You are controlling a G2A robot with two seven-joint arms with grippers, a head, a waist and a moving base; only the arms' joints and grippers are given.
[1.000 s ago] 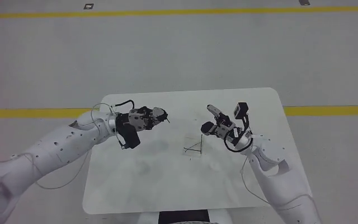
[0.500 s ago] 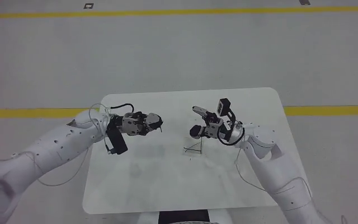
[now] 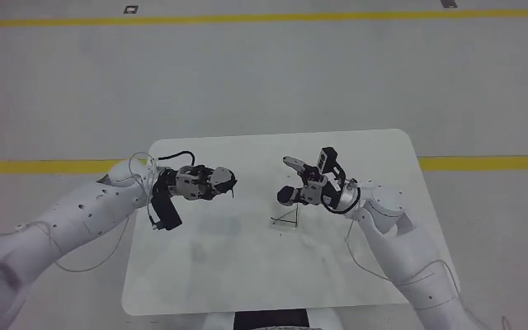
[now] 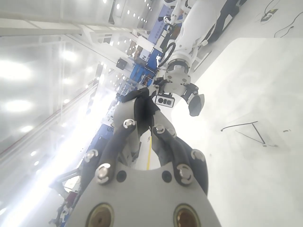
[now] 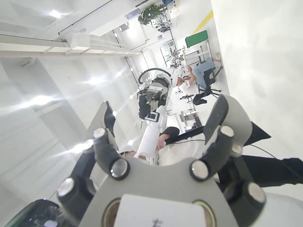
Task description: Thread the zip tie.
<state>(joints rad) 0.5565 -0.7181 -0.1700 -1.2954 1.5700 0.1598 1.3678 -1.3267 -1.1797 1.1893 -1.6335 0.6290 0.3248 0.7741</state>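
CHANGE: right tool (image 3: 286,177) swung left, fingers spread, empty, just beyond thin black plastic zip tie (image 3: 289,218) lying mid white table (image 3: 371,157) | left tool (image 3: 224,180) eased back left, pinched closed | MEANING: left tool already holds a thin black tie; threading unstarted

Bright, even overhead light; ceiling lamps (image 4: 14,70) flare strongly in wrist views; edges seemingly fisheye-bent.

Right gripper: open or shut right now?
Open. The right gripper shows its fingers wide apart, holding nothing.
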